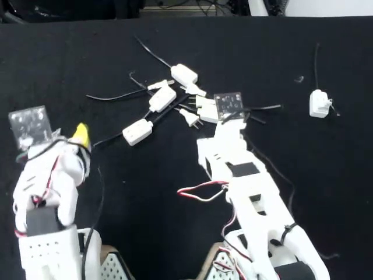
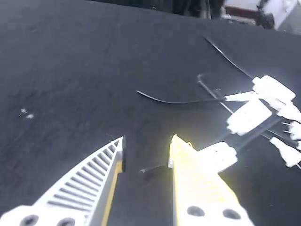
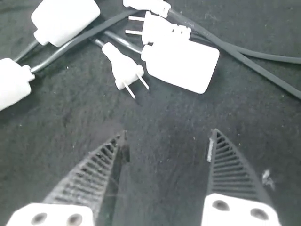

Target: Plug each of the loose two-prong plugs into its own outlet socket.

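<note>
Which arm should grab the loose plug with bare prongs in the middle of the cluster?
Right. The right gripper, open, sits just short of the plug, whose prongs point toward it. The left gripper, also open, is much farther off.

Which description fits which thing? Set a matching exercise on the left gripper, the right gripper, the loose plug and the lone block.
Things:
1 left gripper
2 right gripper
3 loose plug
4 lone block

Descriptions:
A by itself, away from the pile
B open, partly yellow
C prongs toward the right gripper
D open, just short of the loose plug

Pairs: 1-B; 2-D; 3-C; 4-A
</note>
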Robot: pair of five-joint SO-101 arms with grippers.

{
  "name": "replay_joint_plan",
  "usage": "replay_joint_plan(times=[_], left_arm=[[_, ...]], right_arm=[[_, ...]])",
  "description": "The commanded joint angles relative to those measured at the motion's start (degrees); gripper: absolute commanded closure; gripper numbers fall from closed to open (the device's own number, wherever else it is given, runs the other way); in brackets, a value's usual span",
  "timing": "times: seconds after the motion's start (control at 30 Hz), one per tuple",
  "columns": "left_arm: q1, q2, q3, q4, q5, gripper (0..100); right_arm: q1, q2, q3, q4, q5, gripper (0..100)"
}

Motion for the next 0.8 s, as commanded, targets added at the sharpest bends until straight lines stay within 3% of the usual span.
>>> replay_joint_plan(times=[0.0, 0.3, 0.5, 0.77], left_arm=[[4.44, 13.63, -9.89, -3.25, 0.09, 83], [6.64, 32.26, -15.25, -11.34, 12.84, 83], [6.64, 38.24, -19.47, -12.31, 2.81, 83], [7.25, 54.33, -34.07, 2.81, -4.66, 83]], right_arm=[[-0.97, -1.71, 1.10, -3.87, -0.53, 74.3], [-0.97, -2.07, 1.63, -5.10, -0.88, 74.4], [-0.88, -2.07, 1.36, -5.01, -0.79, 74.4], [-0.97, -2.07, 1.36, -5.01, -0.70, 74.4]])
